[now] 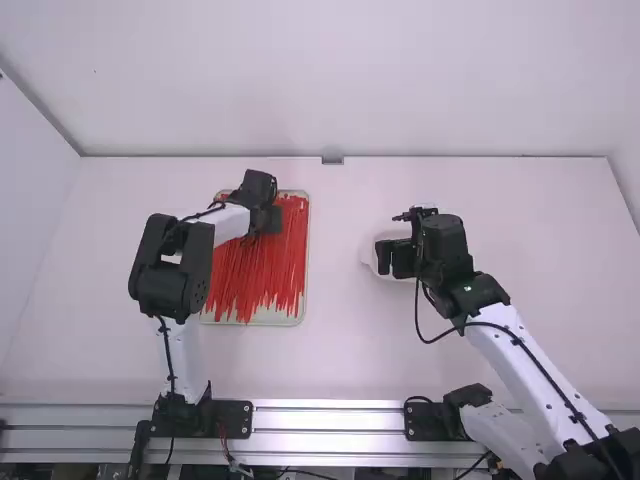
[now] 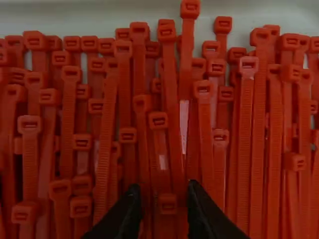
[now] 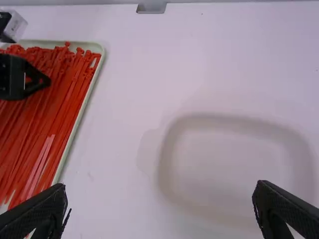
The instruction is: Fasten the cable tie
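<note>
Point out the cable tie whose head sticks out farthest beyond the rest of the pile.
The cable tie ahead of the left gripper, whose head juts alone past all the others, over the pale surface.

Bright, even light washes the white desk (image 1: pixel 520 220); shadows beside the tray (image 1: pixel 305 270) are faint and soft. Over the tray, the left wrist view is dimmer, the left gripper (image 2: pixel 162 185) out of focus.
</note>
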Tool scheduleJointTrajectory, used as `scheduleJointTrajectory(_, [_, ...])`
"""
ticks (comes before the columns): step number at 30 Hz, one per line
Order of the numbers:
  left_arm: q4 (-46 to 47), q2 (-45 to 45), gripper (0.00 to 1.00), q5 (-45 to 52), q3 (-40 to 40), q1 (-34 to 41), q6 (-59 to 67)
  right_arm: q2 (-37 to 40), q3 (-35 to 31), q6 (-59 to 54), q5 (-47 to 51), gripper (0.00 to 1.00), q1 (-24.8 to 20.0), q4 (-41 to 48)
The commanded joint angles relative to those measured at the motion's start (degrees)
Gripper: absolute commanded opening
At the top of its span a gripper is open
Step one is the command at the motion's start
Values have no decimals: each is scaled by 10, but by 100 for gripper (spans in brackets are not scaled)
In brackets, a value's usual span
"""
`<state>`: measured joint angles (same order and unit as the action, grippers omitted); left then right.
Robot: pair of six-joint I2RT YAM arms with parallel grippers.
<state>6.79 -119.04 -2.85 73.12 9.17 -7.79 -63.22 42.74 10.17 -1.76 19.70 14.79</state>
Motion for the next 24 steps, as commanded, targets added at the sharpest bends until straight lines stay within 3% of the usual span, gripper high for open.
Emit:
scheduleJointTrajectory(1, [1,18,22,-11,-7,-2,-1,-1,-4,0,0,99,2,2])
scheduleJointTrajectory(8, [-13,18,12,-11,-7,-2,1,-1,-4,0,0,99,2,2])
scheduleJointTrajectory(24, [23,27,2,-13,39,-2,-9,-1,-4,0,0,99,2,5])
